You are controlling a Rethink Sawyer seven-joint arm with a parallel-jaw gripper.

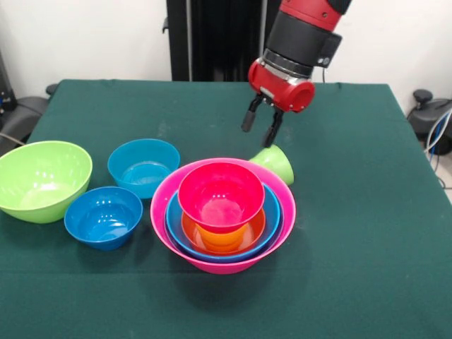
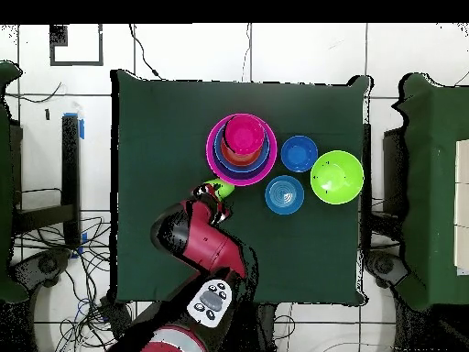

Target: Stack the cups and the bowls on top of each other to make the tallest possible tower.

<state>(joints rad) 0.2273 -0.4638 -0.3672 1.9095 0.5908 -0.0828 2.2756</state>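
Several green-clothed tables [image 1: 353,282], white-tiled floor [image 2: 302,55]

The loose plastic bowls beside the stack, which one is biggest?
The lime green plastic bowl, standing apart from the stack; the two blue bowls beside it are clearly smaller.

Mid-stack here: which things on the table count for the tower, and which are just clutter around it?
For the job:
- tower, big pink bowl outermost
- red-pink bowl on top
- green cup on its side behind the tower
- large green bowl
- sky blue bowl
- dark blue bowl
- claw, open above the cup

Lying about:
- nothing on the table; only cables on the floor
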